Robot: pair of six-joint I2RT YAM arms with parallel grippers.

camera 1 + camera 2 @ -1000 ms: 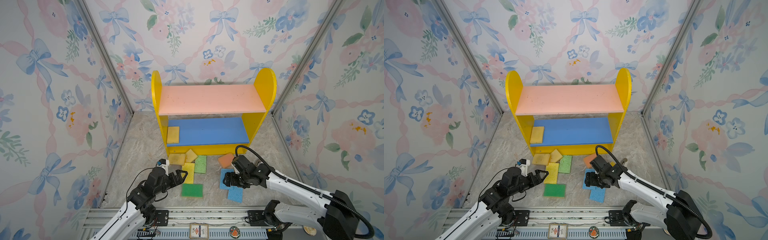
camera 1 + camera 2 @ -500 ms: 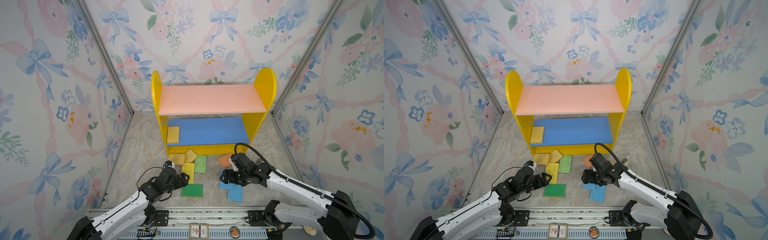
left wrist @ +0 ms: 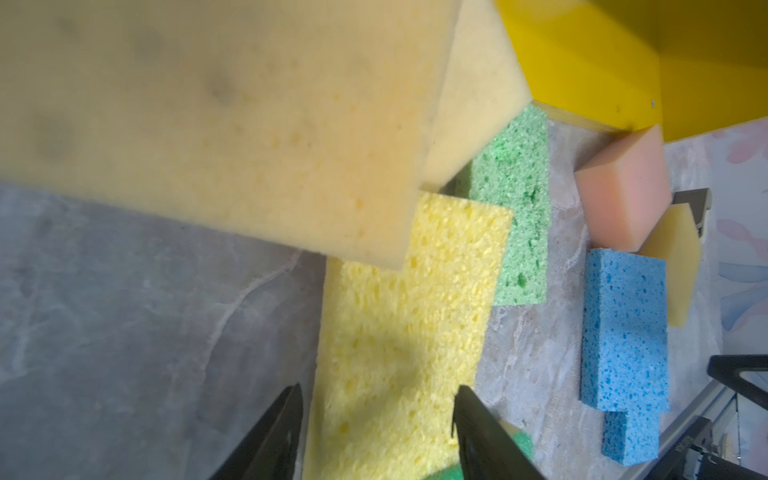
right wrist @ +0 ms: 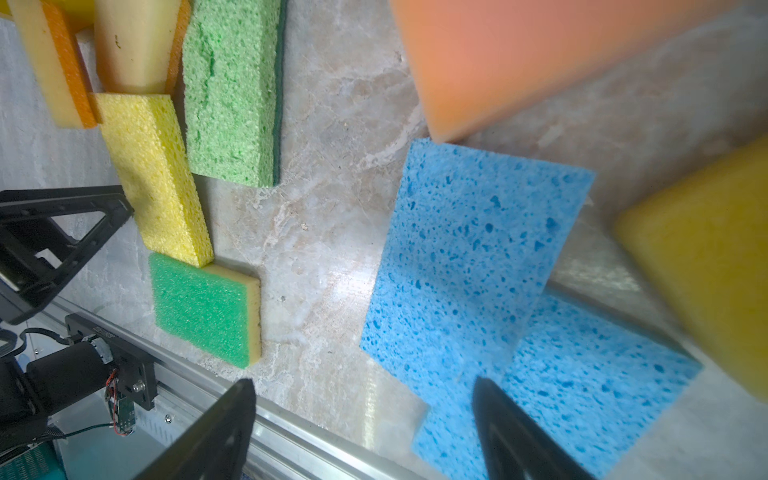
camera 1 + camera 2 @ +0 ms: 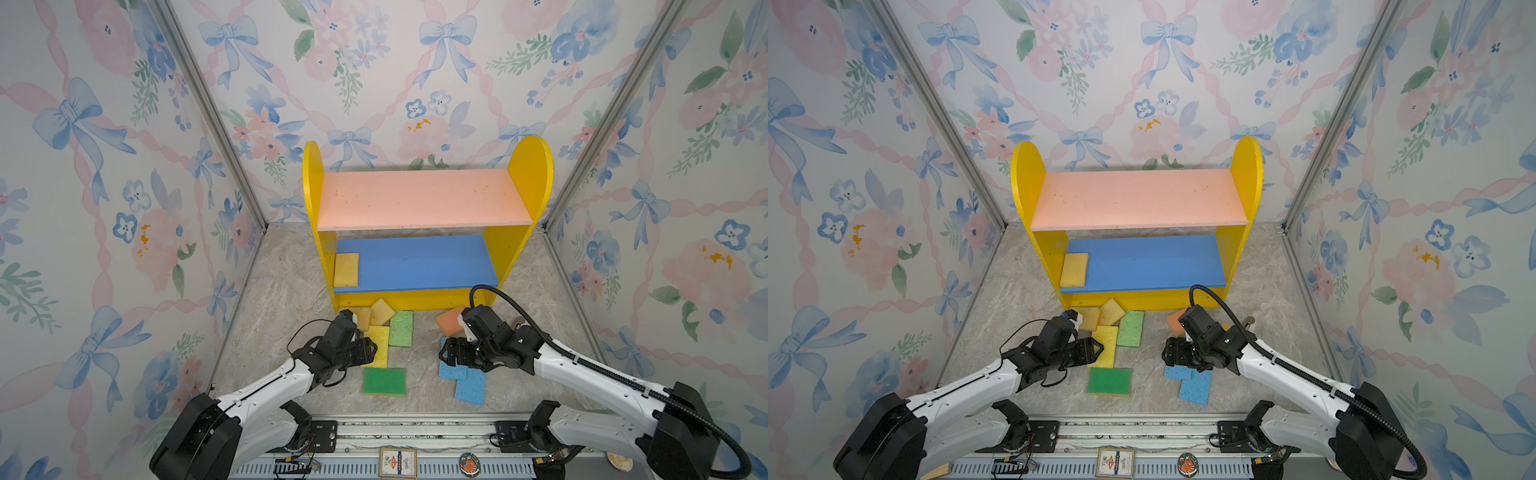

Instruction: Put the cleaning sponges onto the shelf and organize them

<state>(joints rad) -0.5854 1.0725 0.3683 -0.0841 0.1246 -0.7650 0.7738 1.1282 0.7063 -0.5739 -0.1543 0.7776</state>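
We find the shelf (image 5: 419,199) at the far side of the marble floor (image 5: 291,291), with one yellow sponge (image 5: 345,270) lying flat at the left end of its blue lower board. The other sponges lie on the floor just in front of it. On the left are the light green sponge (image 5: 401,328), the bright yellow sponge (image 5: 380,336) and, nearest us, the dark green sponge (image 5: 384,380). On the right are the orange sponge (image 5: 449,320) and two overlapping blue sponges (image 5: 469,388). Our left gripper (image 3: 376,388) sits low with its jaws partly apart, astride the near end of the bright yellow sponge, and we cannot tell whether they pinch it. Our right gripper (image 4: 361,380) hangs over the left edge of the blue sponges, jaws wide and holding nothing.
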